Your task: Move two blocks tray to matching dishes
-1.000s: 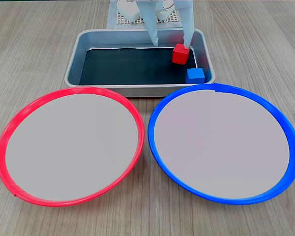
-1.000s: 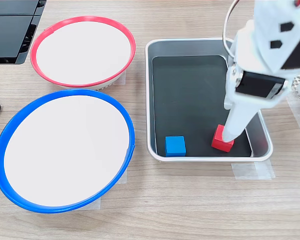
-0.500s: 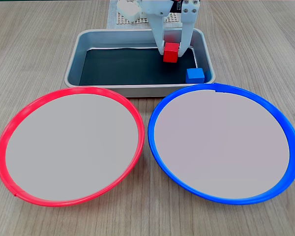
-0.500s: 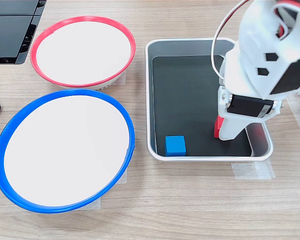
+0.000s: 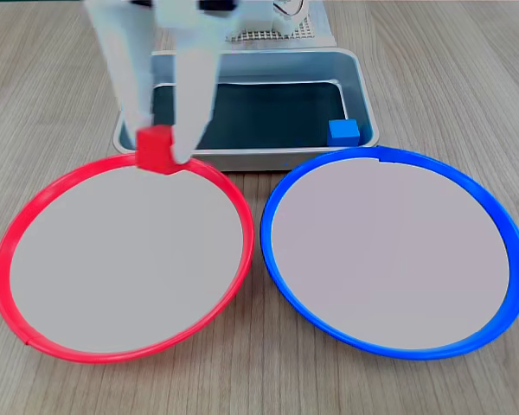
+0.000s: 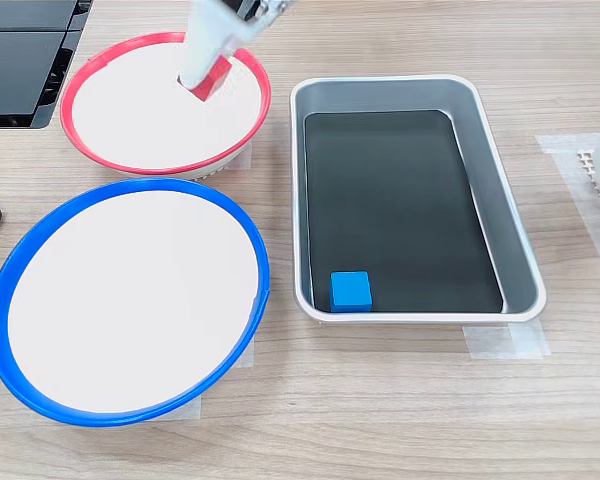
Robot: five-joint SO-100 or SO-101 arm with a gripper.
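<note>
Over the near-tray edge of the round red-rimmed plate (image 5: 17, 233), carrying the small bright red cube (image 5: 155, 149), white two-finger gripper (image 5: 158, 152) jaws clamping its opposite flat sides. Probably handling as light, rigid and smooth, so pinching flat faces squarely. Waiting in a corner of the silver-grey metal baking pan (image 6: 500, 215): the small bright blue cube (image 6: 350, 291).

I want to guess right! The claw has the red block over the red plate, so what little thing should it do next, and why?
Probably lower a little and open: the gripper holds the red block above the red-rimmed dish, while the blue block waits in the tray.
</note>
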